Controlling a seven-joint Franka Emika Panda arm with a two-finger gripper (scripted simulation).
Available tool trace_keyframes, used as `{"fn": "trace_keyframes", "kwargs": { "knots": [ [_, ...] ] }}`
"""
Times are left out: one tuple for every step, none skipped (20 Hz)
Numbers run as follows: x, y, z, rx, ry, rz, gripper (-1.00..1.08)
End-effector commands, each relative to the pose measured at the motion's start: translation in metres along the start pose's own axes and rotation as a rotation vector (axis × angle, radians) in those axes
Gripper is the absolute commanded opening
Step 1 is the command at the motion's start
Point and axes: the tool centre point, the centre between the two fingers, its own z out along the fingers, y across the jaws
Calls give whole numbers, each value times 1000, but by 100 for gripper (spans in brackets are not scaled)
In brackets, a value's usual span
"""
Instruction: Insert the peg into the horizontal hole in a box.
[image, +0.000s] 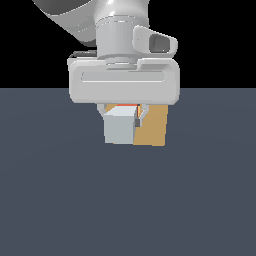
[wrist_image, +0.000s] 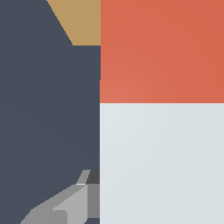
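My gripper is shut on the peg and holds it above the floor. In the exterior view the peg's pale grey-white end faces the camera, and a sliver of its orange-red part shows between the fingers. Just behind it, toward the exterior view's right, stands the tan box. The hole is hidden behind the peg and gripper. In the wrist view the peg fills much of the picture, orange-red beyond the pale part. A corner of the box shows past it. One grey finger lies against the peg's side.
A dark blue-grey floor spreads under everything, with a black background above its far edge. The arm's white wrist hangs over the peg and covers the box's upper part.
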Motion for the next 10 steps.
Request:
{"fn": "trace_keyframes", "kwargs": {
  "knots": [
    [2,1,-1,-3,0,0,-100],
    [4,1,-1,-3,0,0,-100],
    [6,1,-1,-3,0,0,-100],
    [10,0,-2,-3,0,0,-100],
    [14,0,-2,-3,0,0,-100],
    [19,0,-2,-4,0,0,-100],
    [25,0,-2,-4,0,0,-100],
    [32,0,-2,-5,1,0,-100],
    [40,0,-2,-5,1,0,-100],
    [48,0,-3,-5,1,0,-100]
  ]
}}
